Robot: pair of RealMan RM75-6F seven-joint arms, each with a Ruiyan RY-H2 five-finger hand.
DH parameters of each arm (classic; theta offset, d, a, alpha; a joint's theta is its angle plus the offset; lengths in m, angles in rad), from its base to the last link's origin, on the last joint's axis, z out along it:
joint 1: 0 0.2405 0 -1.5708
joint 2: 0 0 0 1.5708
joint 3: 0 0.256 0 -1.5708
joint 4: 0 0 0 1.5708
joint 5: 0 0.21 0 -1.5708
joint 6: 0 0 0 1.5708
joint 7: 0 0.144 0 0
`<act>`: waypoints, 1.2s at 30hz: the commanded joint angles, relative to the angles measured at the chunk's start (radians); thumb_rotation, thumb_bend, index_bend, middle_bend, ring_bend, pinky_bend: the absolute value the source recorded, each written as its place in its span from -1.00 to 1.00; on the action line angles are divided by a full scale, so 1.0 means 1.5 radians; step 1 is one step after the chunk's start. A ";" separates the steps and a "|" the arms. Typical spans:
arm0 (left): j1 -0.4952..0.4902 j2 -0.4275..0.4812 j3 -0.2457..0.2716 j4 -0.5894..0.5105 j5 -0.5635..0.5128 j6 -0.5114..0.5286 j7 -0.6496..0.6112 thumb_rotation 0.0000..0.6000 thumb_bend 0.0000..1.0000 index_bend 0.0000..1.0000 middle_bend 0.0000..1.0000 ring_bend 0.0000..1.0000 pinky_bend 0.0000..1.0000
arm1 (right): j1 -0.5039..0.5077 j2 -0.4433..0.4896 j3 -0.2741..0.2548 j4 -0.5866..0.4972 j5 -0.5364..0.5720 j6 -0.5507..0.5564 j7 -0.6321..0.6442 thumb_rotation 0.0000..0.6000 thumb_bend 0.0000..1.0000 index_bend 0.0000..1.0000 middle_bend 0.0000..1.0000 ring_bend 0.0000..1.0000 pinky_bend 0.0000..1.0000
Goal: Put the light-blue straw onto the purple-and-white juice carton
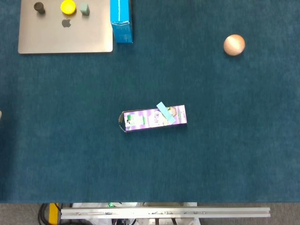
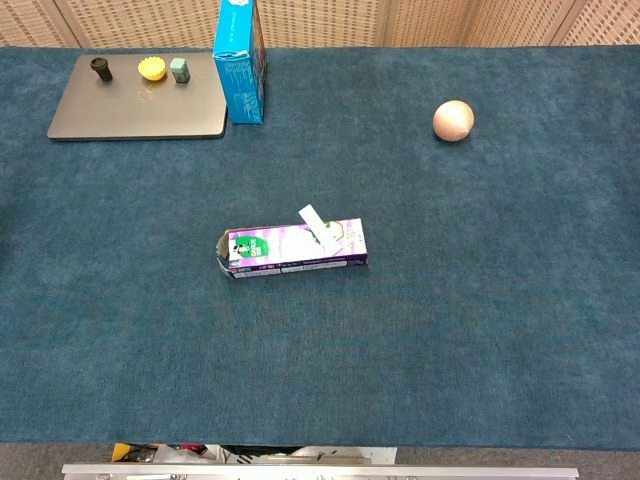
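Your purple-and-white cardboard juice carton (image 1: 153, 119) lies flat on its side near the middle of the dark-teal carpeted table (image 1: 225, 154). Its long axis runs left-right and its open flap end points left. The flat light-blue straw (image 1: 165, 112) rests on the carton's upward face toward the right end. It sits at a diagonal, with its upper end poking just past the carton's far edge; chest view confirms (image 2: 316, 225).

Neither of your hands shows in either view, so I cannot tell how the fingers stand. There is a tiny pale sliver at the head view's far left edge, too small to identify.

Far left corner: closed grey metal laptop (image 1: 65, 33) carries a small dark knob-shaped piece (image 1: 39, 7), a round yellow cap (image 1: 68, 6) and a small grey-green block (image 1: 84, 9) in a row along its far edge. An upright blue cardboard box (image 2: 240, 62) stands just beside the laptop's right edge. A peach-coloured ball (image 1: 234, 45) sits alone at the far right, well apart from the carton.
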 commanded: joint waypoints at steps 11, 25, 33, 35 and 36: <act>0.023 -0.008 0.015 -0.038 0.014 0.048 0.056 1.00 -0.56 -0.69 -0.61 -0.55 -0.49 | -0.074 -0.032 -0.005 0.043 -0.055 0.044 -0.006 1.00 -0.24 -0.51 -0.37 -0.50 -0.17; 0.037 -0.010 0.026 -0.041 0.044 0.080 0.046 1.00 -0.56 -0.69 -0.61 -0.55 -0.49 | -0.082 0.029 -0.021 -0.015 -0.139 -0.033 0.064 1.00 -0.62 -0.51 -0.37 -0.52 -0.26; 0.032 -0.010 0.027 -0.039 0.050 0.074 0.049 1.00 -0.56 -0.69 -0.61 -0.55 -0.49 | -0.087 0.045 -0.025 -0.026 -0.207 -0.028 0.085 1.00 -0.72 -0.51 -0.37 -0.53 -0.29; 0.032 -0.010 0.025 -0.039 0.050 0.074 0.047 1.00 -0.56 -0.69 -0.61 -0.55 -0.49 | -0.090 0.045 -0.021 -0.028 -0.214 -0.024 0.090 1.00 -0.72 -0.51 -0.37 -0.53 -0.29; 0.032 -0.010 0.026 -0.038 0.050 0.074 0.046 1.00 -0.56 -0.69 -0.61 -0.55 -0.49 | -0.091 0.045 -0.020 -0.028 -0.215 -0.024 0.090 1.00 -0.72 -0.51 -0.37 -0.53 -0.29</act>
